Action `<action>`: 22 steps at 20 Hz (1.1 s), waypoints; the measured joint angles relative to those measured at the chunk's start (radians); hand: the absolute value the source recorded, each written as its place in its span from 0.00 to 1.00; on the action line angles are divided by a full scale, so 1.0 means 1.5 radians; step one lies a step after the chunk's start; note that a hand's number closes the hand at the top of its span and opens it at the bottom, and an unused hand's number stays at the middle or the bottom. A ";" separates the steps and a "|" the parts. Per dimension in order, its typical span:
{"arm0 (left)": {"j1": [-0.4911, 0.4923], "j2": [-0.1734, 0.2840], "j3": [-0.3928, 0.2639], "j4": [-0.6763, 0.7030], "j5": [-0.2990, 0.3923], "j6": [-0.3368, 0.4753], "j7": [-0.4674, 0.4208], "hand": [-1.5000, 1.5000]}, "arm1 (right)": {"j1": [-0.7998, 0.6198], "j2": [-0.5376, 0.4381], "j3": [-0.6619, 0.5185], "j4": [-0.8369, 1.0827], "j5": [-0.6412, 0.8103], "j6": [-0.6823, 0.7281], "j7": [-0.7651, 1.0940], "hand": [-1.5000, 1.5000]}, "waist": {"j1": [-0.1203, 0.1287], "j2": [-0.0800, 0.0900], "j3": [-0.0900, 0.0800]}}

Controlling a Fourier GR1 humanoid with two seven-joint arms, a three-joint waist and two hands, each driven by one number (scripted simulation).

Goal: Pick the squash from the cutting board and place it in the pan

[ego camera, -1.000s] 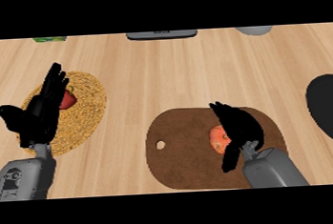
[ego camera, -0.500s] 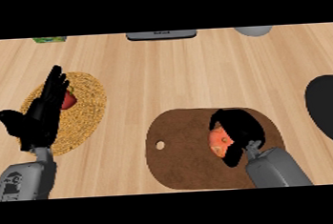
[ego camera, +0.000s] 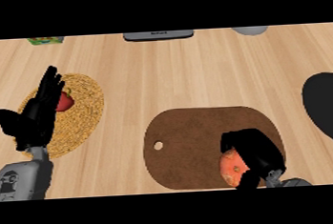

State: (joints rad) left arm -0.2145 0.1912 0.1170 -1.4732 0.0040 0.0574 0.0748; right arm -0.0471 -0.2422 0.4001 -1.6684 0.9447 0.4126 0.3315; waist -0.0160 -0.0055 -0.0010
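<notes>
An orange squash [ego camera: 232, 168] lies at the near right of the brown cutting board [ego camera: 185, 146]. My right hand [ego camera: 254, 152] is curled over it from the right, fingers wrapped round its top, hiding part of it. The black pan [ego camera: 327, 106] shows at the right edge, apart from the board. My left hand [ego camera: 37, 112] stands open with fingers up at the left, over a woven mat.
A round woven mat [ego camera: 81, 113] at the left holds a red fruit [ego camera: 63, 102], partly behind my left hand. Along the far edge sit a green item [ego camera: 45, 40], a dark grey appliance [ego camera: 158, 35] and a grey bowl [ego camera: 249, 30].
My right hand has drawn back toward the view's lower edge and closed round the squash, which has come with it toward the board's near edge. The left hand has barely moved.
</notes>
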 measured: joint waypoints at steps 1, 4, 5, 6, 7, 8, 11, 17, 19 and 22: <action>0.000 -0.001 -0.001 0.001 -0.002 0.002 0.003 0.50 | 0.041 -0.019 0.018 -0.035 0.006 -0.009 -0.016 1.00 | -0.005 -0.001 0.000; 0.007 0.002 0.005 -0.004 0.000 0.004 0.007 0.50 | 0.152 -0.094 0.036 -0.134 0.023 -0.066 -0.081 1.00 | -0.018 -0.004 0.001; 0.014 0.005 0.008 -0.002 0.001 0.002 0.003 0.50 | 0.177 -0.110 0.034 -0.165 0.031 -0.094 -0.097 1.00 | -0.021 -0.005 0.001; 0.015 0.006 0.009 -0.002 0.001 0.001 0.002 0.50 | 0.200 -0.127 0.026 -0.198 0.033 -0.120 -0.113 1.00 | -0.023 -0.005 0.001; 0.020 0.006 0.011 -0.006 0.002 0.001 0.000 0.50 | 0.220 -0.139 0.016 -0.231 0.034 -0.144 -0.127 1.00 | -0.024 -0.006 0.001; 0.027 0.006 0.013 -0.006 0.002 0.001 -0.005 0.50 | 0.246 -0.151 0.004 -0.263 0.034 -0.169 -0.141 1.00 | -0.026 -0.006 0.001; 0.033 0.007 0.015 -0.015 0.007 -0.003 -0.007 0.50 | 0.322 -0.176 -0.044 -0.347 0.003 -0.229 -0.182 1.00 | -0.024 -0.005 0.001; 0.034 0.001 0.006 -0.033 0.007 -0.005 0.006 0.50 | 0.409 -0.180 -0.183 -0.421 -0.096 -0.299 -0.244 1.00 | -0.011 -0.001 0.001; 0.021 -0.001 0.005 -0.021 0.005 -0.003 0.003 0.50 | 0.408 -0.172 -0.227 -0.420 -0.150 -0.300 -0.254 1.00 | -0.009 0.000 0.001; 0.010 -0.004 -0.001 -0.023 0.001 0.000 0.013 0.50 | 0.389 -0.162 -0.294 -0.407 -0.268 -0.288 -0.265 1.00 | -0.003 0.002 0.001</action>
State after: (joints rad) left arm -0.2001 0.1846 0.1154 -1.5071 0.0049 0.0573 0.0942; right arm 0.5366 -0.4846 -0.0404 -2.2785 0.5435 -0.0195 -0.0653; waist -0.0204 -0.0024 0.0011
